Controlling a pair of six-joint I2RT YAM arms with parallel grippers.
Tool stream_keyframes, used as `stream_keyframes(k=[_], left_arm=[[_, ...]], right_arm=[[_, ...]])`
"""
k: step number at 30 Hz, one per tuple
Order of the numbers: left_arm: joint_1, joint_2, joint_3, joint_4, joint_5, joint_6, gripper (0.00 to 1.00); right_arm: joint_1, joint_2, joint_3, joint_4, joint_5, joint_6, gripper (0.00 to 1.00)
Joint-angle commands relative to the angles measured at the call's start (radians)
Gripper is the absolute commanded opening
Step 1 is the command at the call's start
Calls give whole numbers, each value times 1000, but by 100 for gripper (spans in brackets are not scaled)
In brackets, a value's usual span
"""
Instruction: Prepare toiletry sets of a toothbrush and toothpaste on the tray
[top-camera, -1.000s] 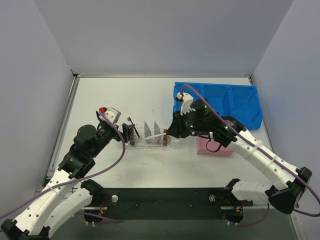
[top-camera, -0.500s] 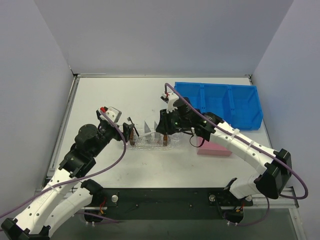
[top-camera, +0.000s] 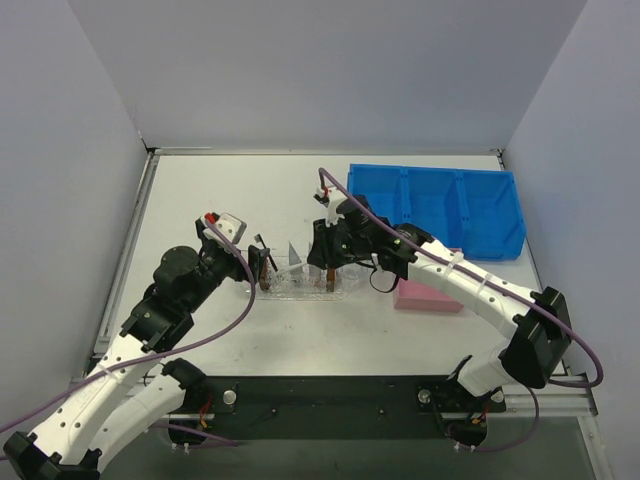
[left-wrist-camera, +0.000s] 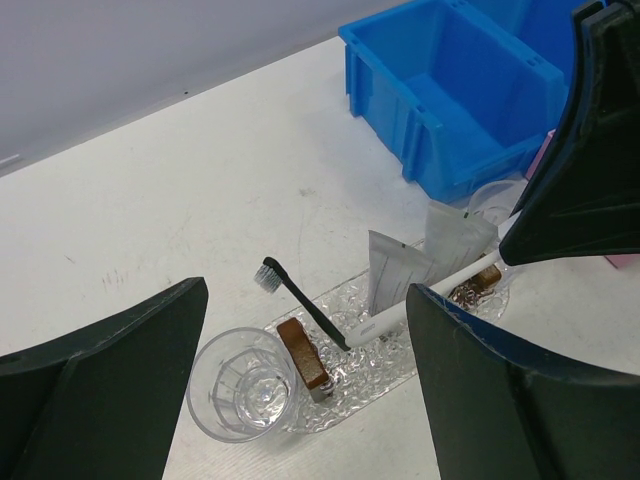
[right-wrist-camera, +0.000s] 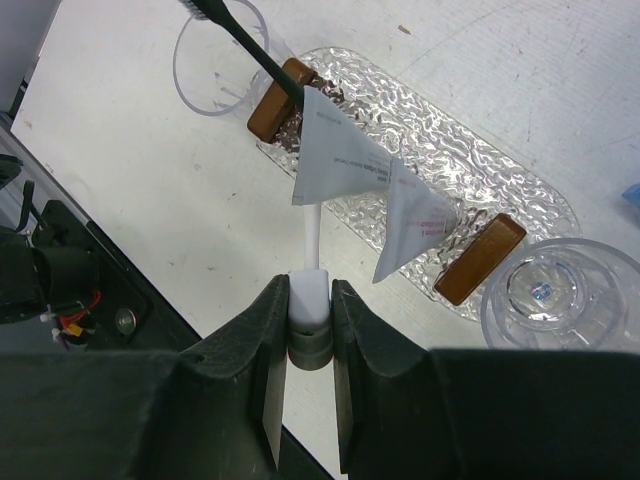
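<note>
A blue bin (top-camera: 470, 215) with three open compartments in a row sits at the far right of the white table (top-camera: 220, 190). Just in front of it lies a flat pink box (top-camera: 432, 298), partly hidden. Near the middle of the table stand two clear round cups, both upright: the left cup (left-wrist-camera: 243, 385) and the right cup (right-wrist-camera: 560, 295). A small brown block (left-wrist-camera: 303, 358) lies just beside the left cup, and a second brown block (right-wrist-camera: 480, 258) just beside the right one
</note>
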Motion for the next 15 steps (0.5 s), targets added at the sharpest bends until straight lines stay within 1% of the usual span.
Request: stream_keyframes(k=[1, 15], left_arm=[[5, 1, 4, 22, -1, 5, 91], [5, 5, 1, 25, 7, 6, 91]], right_arm=[[6, 11, 44, 40, 14, -8, 0], [10, 40, 41, 52, 11, 0, 0]])
